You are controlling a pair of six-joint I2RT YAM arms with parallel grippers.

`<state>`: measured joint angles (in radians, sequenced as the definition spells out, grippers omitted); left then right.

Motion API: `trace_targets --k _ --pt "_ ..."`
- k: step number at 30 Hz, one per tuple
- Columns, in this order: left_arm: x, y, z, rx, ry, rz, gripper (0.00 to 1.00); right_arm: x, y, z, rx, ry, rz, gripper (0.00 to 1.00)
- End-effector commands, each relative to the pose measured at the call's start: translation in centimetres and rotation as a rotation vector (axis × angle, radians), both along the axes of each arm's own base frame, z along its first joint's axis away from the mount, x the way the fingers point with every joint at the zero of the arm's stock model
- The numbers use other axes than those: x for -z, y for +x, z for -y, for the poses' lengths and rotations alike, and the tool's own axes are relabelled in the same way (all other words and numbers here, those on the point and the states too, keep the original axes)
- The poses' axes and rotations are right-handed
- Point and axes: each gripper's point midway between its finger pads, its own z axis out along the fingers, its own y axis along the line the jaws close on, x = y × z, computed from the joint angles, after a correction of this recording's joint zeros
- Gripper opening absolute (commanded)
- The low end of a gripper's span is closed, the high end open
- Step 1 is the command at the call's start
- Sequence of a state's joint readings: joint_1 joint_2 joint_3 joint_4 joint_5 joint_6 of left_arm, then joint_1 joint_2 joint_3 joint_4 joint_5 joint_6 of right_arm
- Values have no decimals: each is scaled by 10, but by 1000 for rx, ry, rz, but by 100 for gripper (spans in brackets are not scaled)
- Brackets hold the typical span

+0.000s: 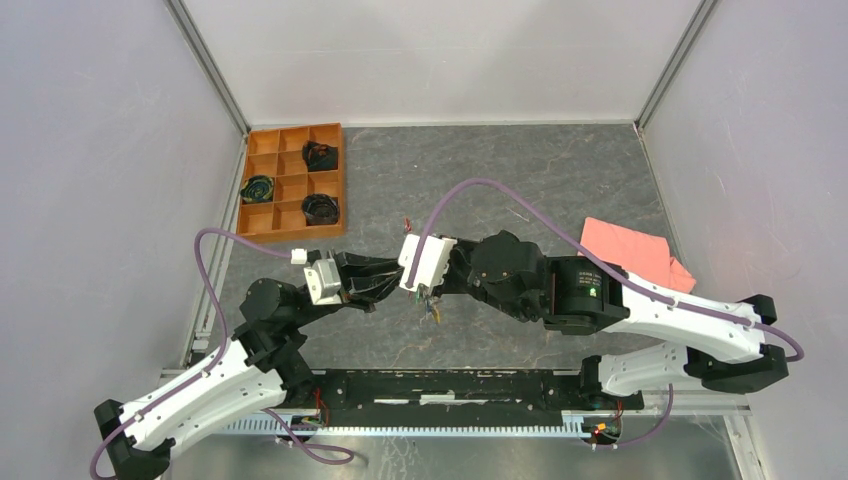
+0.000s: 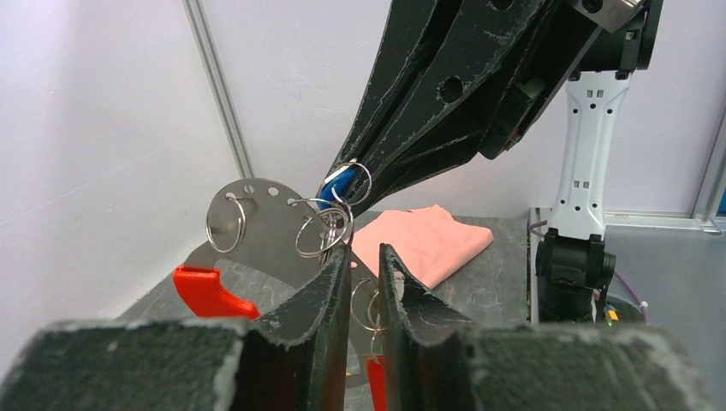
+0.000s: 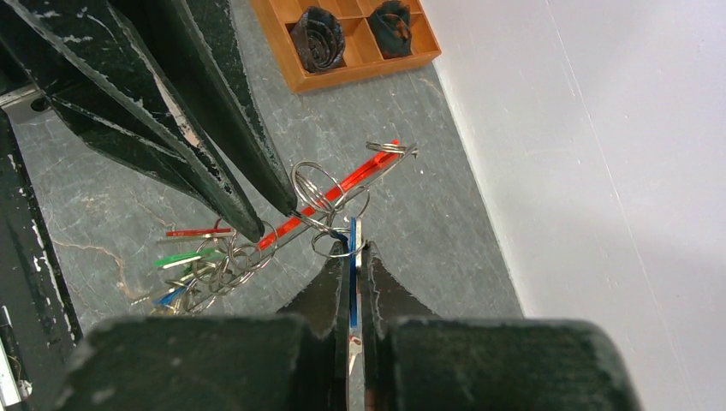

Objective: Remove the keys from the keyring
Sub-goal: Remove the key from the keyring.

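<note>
The keyring is a curved red strap with a pale metal side and small rings threaded through it. My left gripper is slightly open around the strap, its black fingers not yet pinching it. My right gripper is shut on a blue-headed key, which still hangs from one ring. A bunch of other keys, red, green and blue, dangles below the strap. Both grippers meet above the table's middle, left gripper against right gripper.
An orange compartment tray with dark coiled items stands at the back left. A folded pink cloth lies on the grey table at the right. White walls close in the left, back and right sides.
</note>
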<state>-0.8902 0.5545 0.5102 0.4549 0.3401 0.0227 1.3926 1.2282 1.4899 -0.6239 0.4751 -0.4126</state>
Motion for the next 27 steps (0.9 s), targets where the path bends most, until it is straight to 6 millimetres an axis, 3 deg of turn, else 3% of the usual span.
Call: trace_targets --k 1,27 --pt "-10 4 -3 -39 -19 49 24 -33 -4 -4 -5 102 9 0" --pt "-11 6 -3 -49 -31 62 23 -31 -14 -11 -38 96 6 0"
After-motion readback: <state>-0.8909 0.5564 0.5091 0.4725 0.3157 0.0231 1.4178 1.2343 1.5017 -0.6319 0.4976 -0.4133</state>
